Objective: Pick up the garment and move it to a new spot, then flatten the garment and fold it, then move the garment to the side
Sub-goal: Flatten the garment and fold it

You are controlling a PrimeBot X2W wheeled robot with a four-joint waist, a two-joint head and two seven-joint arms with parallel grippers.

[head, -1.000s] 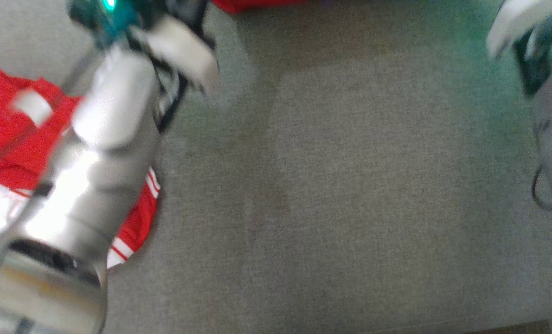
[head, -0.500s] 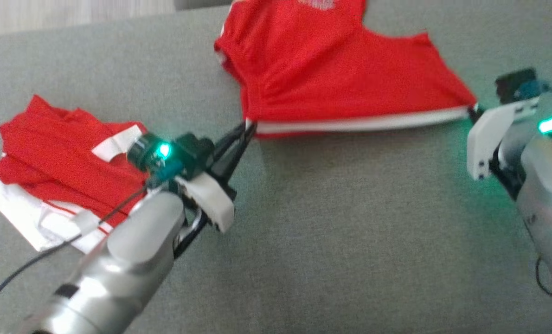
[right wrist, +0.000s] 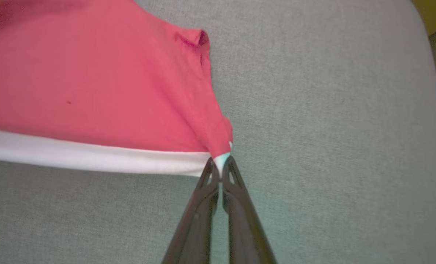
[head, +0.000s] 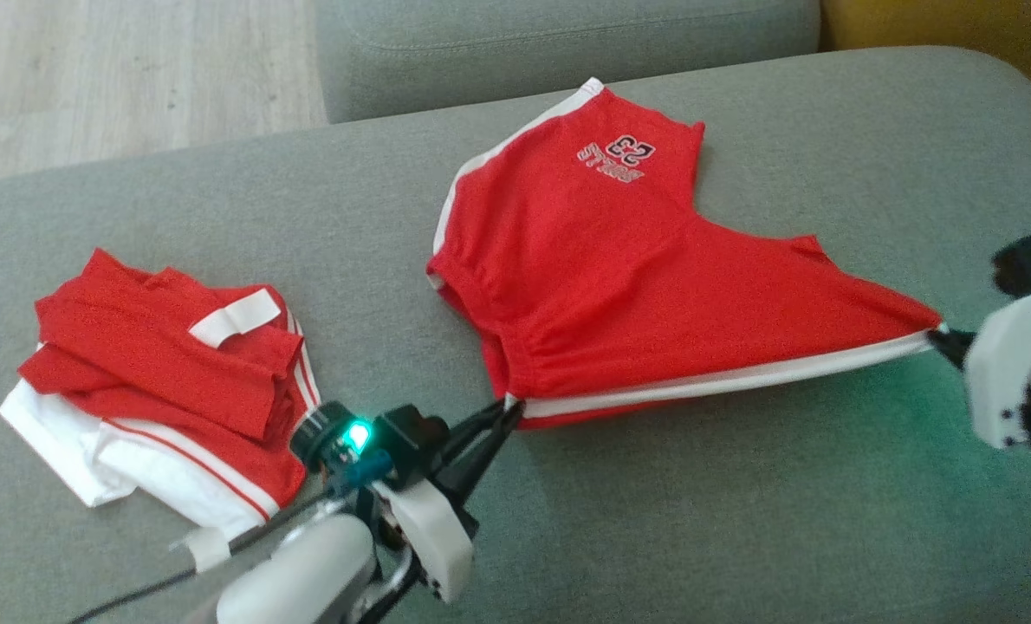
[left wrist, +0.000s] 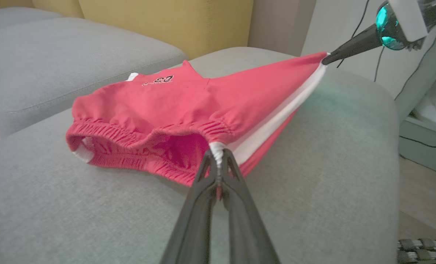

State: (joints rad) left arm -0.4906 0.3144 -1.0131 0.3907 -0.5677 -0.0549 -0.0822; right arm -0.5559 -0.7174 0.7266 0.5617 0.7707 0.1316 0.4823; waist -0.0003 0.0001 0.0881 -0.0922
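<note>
Nearest the robot, left side: left gripper (head: 507, 407) was clamped on the waistband corner of the red shorts (head: 619, 286), right where the white stripe (head: 723, 377) started.
Nearest, right side: right gripper (head: 938, 338) was pinched tight on the leg-hem corner at the stripe's other end.
Between the claws: the striped edge was pulled taut and held just off the grey cushion (head: 697, 520). The cloth behind it sloped down to the seat.
Mid cushion: the rest of the shorts lay on the fabric. The waistband (left wrist: 137, 128) was puckered and gaping, and the "23" print (head: 624, 156) lay on the far leg.
Off to the left: a folded pile (head: 160, 390) of red-and-white clothes sat well apart from the shorts.
Far: the wood floor (head: 134, 78) showed beyond the cushion.
Progress (judged): the garment was grasped and spread on open cushion. Flattening was only partly done — folding and the shift to the side were not yet done.
</note>
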